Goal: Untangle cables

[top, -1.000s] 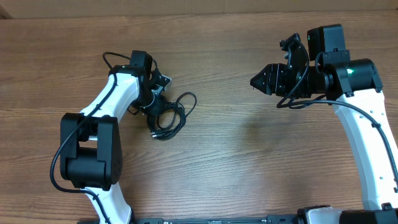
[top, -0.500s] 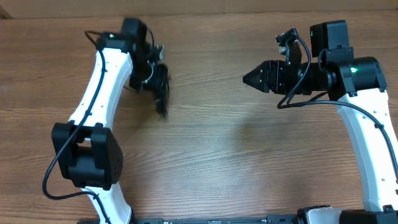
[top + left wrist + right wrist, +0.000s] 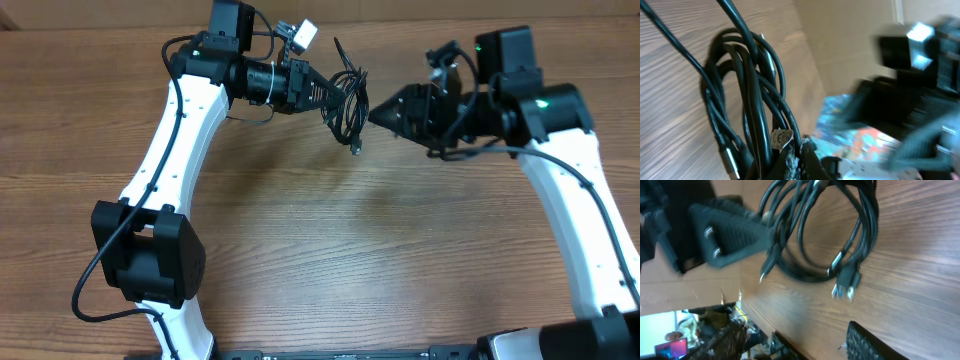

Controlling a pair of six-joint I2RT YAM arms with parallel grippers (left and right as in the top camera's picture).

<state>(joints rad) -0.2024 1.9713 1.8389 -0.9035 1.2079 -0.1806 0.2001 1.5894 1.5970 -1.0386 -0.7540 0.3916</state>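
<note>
One knotted bundle of cables (image 3: pixel 348 95) hangs at about 12 o'clock above the wooden surface (image 3: pixel 320 250), between the two arms. The left pincer (image 3: pixel 325 92), at 9 o'clock of the bundle, is clamped on its strands. The right pincer (image 3: pixel 374 115) points at the bundle from 3 o'clock, just beside it. Its fingers are parted. In the right wrist view the loops form a rough ring, with at least three plug ends (image 3: pixel 837 290) dangling toward 6 o'clock. The left wrist view shows one small white tag (image 3: pixel 781 136) on a strand.
</note>
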